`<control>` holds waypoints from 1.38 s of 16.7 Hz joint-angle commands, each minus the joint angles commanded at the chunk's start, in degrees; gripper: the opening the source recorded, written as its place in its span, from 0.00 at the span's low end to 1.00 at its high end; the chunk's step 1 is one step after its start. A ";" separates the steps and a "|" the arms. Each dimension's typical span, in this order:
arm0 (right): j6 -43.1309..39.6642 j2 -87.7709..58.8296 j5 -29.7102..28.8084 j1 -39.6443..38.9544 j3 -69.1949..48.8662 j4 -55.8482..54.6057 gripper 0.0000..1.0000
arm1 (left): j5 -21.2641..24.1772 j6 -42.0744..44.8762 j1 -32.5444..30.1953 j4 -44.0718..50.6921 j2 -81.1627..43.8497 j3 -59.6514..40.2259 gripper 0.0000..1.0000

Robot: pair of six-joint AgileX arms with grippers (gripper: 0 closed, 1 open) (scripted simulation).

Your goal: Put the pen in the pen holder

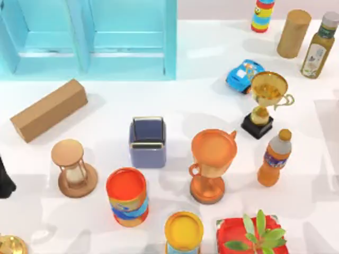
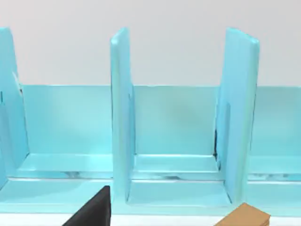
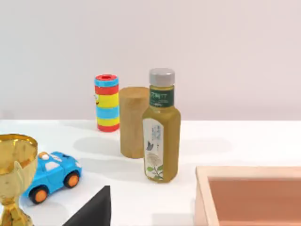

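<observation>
Periwinkle-blue rectangular pen holder (image 1: 148, 142) upright between wooden hourglass (image 1: 73, 168) and orange trophy cup (image 1: 212, 164); gripper opening cannot be determined.

White table (image 1: 159, 100) (evenly lit), plain pale wall (image 3: 211, 47) behind it.

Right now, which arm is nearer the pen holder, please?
Left: my left arm waits left of the pen holder, past the hourglass; my right arm faces the bottle, far right.

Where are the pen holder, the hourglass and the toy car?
pen holder (image 1: 148, 154): top view, its blue front wall.
hourglass (image 1: 67, 153): top view, its round wooden top.
toy car (image 3: 52, 170): right wrist view, its blue body.
</observation>
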State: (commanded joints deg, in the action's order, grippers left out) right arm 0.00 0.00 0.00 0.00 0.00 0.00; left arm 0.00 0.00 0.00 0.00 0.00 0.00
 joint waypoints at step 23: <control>0.00 0.00 0.00 0.00 0.00 0.00 1.00 | 29.10 -24.84 39.50 32.92 -100.55 -72.91 1.00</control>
State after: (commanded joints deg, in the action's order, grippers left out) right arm 0.00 0.00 0.00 0.00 0.00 0.00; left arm 29.10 -24.84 39.50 32.92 -100.55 -72.91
